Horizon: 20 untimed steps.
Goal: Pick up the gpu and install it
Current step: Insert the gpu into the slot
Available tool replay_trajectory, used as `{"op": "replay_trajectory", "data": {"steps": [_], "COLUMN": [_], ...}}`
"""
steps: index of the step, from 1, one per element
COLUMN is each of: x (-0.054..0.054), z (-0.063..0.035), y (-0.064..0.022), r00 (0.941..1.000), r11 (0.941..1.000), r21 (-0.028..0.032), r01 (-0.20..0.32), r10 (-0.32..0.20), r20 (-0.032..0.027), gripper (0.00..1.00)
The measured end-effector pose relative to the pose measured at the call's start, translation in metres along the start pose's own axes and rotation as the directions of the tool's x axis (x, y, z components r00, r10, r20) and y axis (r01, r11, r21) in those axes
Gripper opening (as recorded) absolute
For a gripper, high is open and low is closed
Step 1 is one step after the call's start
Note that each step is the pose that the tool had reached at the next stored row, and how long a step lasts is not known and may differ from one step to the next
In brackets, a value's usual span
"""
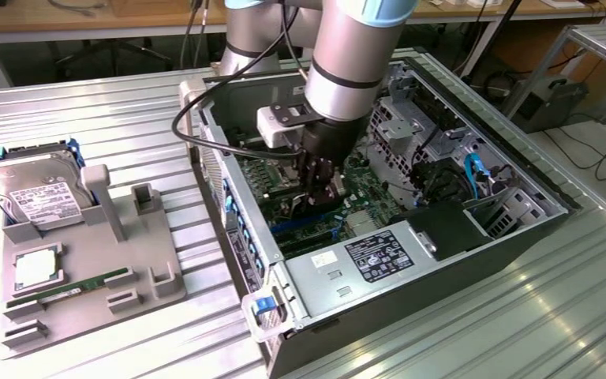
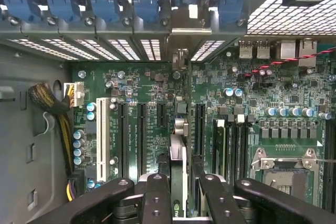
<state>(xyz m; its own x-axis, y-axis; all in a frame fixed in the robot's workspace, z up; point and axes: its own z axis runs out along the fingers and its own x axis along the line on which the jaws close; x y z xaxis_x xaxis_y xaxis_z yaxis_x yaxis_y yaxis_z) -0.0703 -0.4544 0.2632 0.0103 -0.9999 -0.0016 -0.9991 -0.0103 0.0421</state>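
The gripper (image 2: 178, 195) is clenching its two black fingers (image 2: 156, 192) on the gpu (image 2: 178, 158), which is showing edge-on as a thin strip standing upright between them. The card is running along the gap between two long black expansion slots (image 2: 140, 135) on the green motherboard (image 2: 273, 98), though whether its lower edge is already sitting in a slot is hard to tell. Its silvery bracket end is reaching the case's rear wall, where blue clips (image 2: 105, 1) are lining the vented slot covers. A braided cable bundle (image 2: 50, 98) is lying well apart, leaving the board around the card open. In the exterior view the gripper (image 1: 319, 185) is reaching down inside the open computer case (image 1: 419, 316). On the exterior view's left, a grey holder (image 1: 103, 268) is carrying a hard drive (image 1: 35, 193) and a RAM stick (image 1: 72, 286).
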Motion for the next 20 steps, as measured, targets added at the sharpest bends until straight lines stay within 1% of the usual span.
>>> {"op": "replay_trajectory", "data": {"steps": [7, 8, 10, 12, 14, 15, 17, 20], "x": [-0.0001, -0.0001, -0.0001, -0.0001, -0.0001, -0.0002, -0.0002, 0.0000], "z": [0.0025, 0.0025, 0.0025, 0.0024, 0.0019, 0.0014, 0.0001, -0.0004], "y": [0.0010, 0.0010, 0.0011, 0.0009, 0.0005, 0.0004, -0.0003, -0.0010], "r00": [1.0000, 1.0000, 1.0000, 1.0000, 1.0000, 1.0000, 1.0000, 1.0000], "r11": [1.0000, 1.0000, 1.0000, 1.0000, 0.9998, 0.9997, 0.9995, 0.9992], "r21": [0.0000, -0.0003, -0.0033, -0.0092, -0.0175, -0.0228, -0.0305, -0.0387], "r01": [0.000, 0.000, 0.000, 0.000, 0.000, 0.000, 0.000, 0.000], "r10": [0.000, 0.000, 0.000, 0.000, 0.000, 0.000, 0.000, 0.000], "r20": [0.0006, 0.0007, 0.0006, 0.0008, 0.0015, 0.0020, 0.0016, 0.0014], "gripper": [0.26, 0.26, 0.26, 0.26, 0.26, 0.26, 0.26, 0.26]}}
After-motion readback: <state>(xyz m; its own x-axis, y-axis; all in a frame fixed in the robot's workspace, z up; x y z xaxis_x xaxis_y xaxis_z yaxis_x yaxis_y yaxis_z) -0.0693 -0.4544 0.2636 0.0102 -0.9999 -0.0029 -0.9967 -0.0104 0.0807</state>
